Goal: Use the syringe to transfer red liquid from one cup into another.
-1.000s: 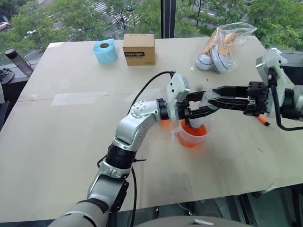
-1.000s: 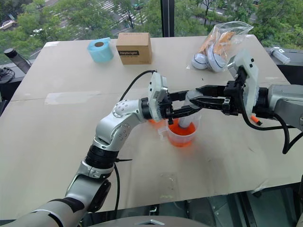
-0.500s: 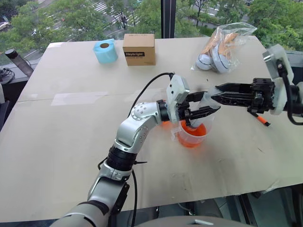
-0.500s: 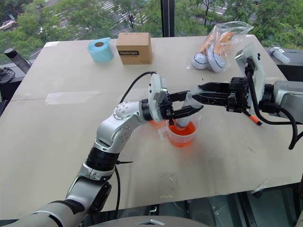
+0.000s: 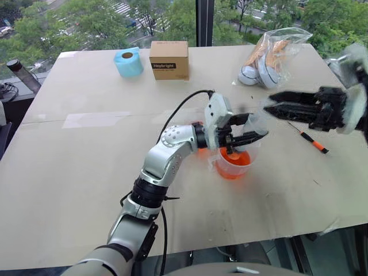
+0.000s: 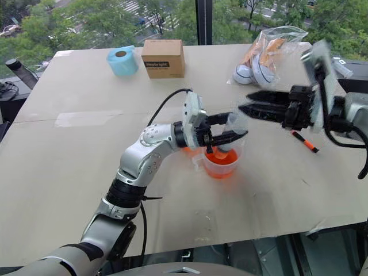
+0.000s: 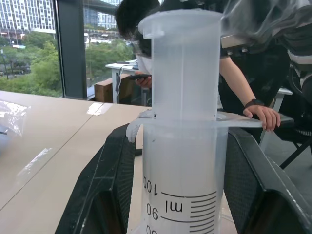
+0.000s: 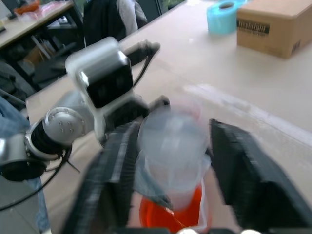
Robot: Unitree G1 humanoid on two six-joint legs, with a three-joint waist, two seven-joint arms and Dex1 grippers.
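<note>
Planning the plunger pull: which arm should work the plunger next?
Right, probably. The left gripper is shut on the syringe, holding it upright over the cup of red liquid. The right gripper is open and free, level with the plunger top.

Silver jointed left arm [image 5: 167, 152], black cable, white wrist housing, black-fingered left claw [image 5: 253, 137].
</note>
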